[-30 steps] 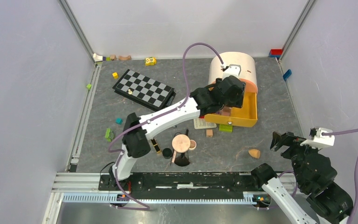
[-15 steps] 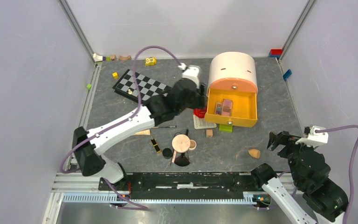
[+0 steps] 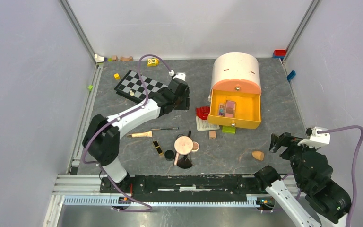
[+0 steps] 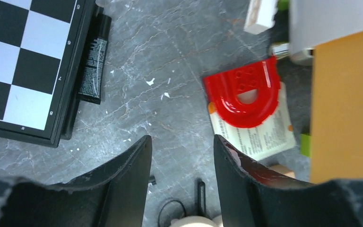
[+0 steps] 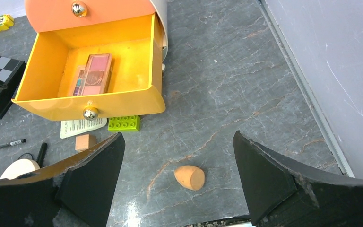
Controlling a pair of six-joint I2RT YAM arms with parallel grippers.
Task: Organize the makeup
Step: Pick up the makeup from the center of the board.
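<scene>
Left gripper (image 4: pixel 180 142) – fingers moderately parted, nothing between. Hovers over grey table (image 4: pixel 170 56), chessboard (image 4: pixel 19 61) at its 9 o'clock, red curved piece (image 4: pixel 243 92) at its 2 o'clock. Right gripper (image 5: pixel 178 137) spread wide, empty, above orange sponge (image 5: pixel 189 178) at table's 4 o'clock. Two palettes (image 5: pixel 92 73) lie inside yellow drawer (image 5: pixel 90 101) – 3 o'clock. Round compact (image 3: pixel 183 144) and black-gold tube (image 3: pixel 158 148) loose near 6 o'clock.

I note the flat pink rectangular palette (image 5: pixel 94 71) lying in the yellow drawer (image 5: pixel 123 100), upper left; orange teardrop sponge (image 5: pixel 190 178) on its side, lower centre.
</scene>
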